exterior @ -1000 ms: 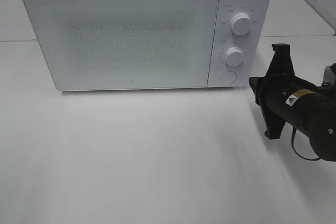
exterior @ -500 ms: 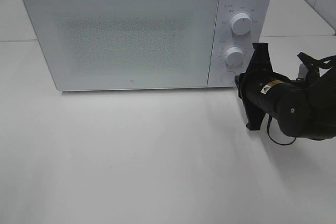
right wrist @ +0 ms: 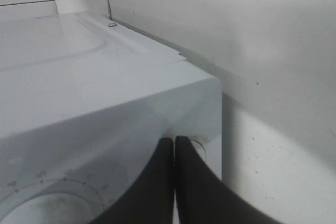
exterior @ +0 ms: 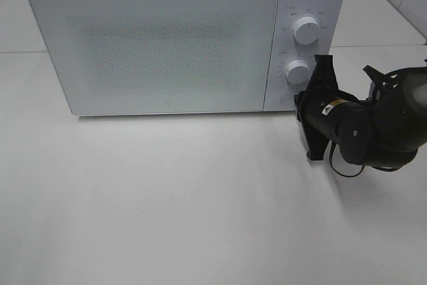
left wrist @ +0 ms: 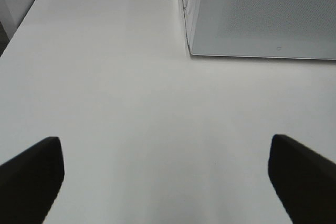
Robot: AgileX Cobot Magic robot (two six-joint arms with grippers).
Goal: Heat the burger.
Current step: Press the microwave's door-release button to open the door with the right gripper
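While the white microwave stands at 12 o'clock on the white desk with its door shut, the burger shows in no view. The frosted door panel hides the inside, so where the burger is cannot be told.

The right gripper is at 3 o'clock in the high view, black, and pointed at the microwave's control panel. Its fingers are pressed together with nothing between them. The tips sit at the panel's lower right corner, at about 5 o'clock from the lower knob and well below the upper knob. They are right by the round button, which the arm partly covers. Whether the tips touch the panel cannot be told.

The left gripper appears only in its own wrist view. Its two dark fingers are spread wide apart and hold nothing, over bare desk. The microwave's front lower left corner is ahead of it, well apart.
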